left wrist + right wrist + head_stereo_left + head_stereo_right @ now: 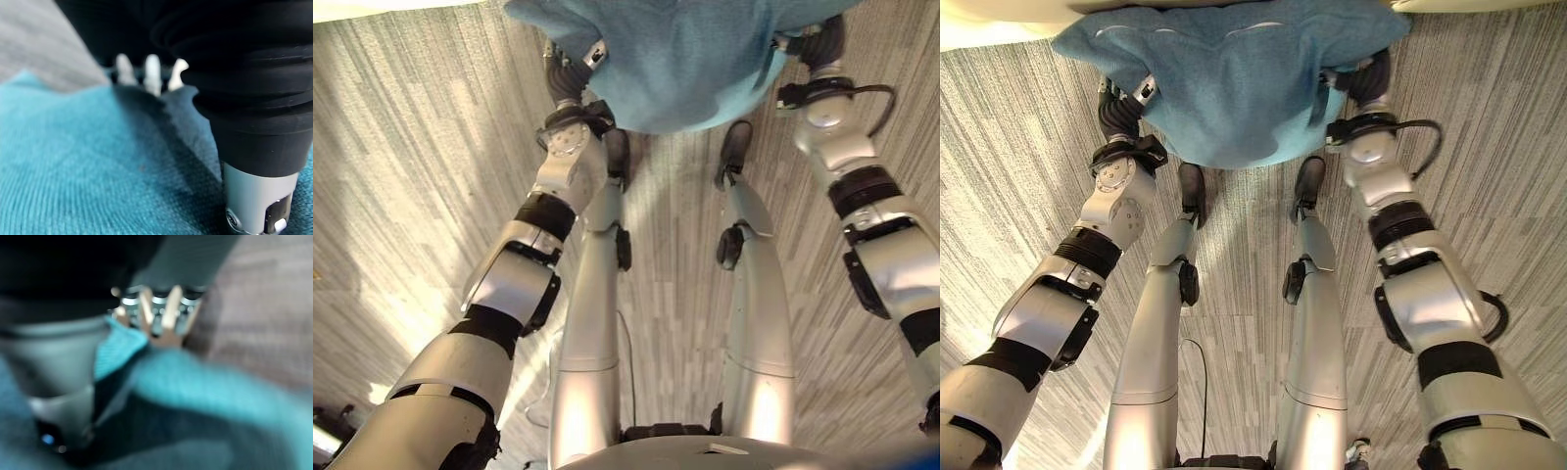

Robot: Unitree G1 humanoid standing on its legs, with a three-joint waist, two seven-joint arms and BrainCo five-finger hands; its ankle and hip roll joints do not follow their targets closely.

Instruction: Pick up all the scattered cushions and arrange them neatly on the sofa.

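Observation:
A teal cushion (1234, 78) hangs above the carpet in front of me, held between both hands at the top of the eye views. My left hand (152, 73) holds its left side, silver fingers spread against the fabric edge, its dark ribbed cover (1121, 108) showing just under the cushion. My right hand (156, 313) holds the right side, fingers pressed into a bunched fold of teal cloth (210, 377). In the eye views the cushion hides both palms.
Grey striped carpet (411, 176) lies all around below. A pale cream edge (989, 29) runs along the top, just beyond the cushion. A small dark object (328, 431) sits on the floor at the lower left.

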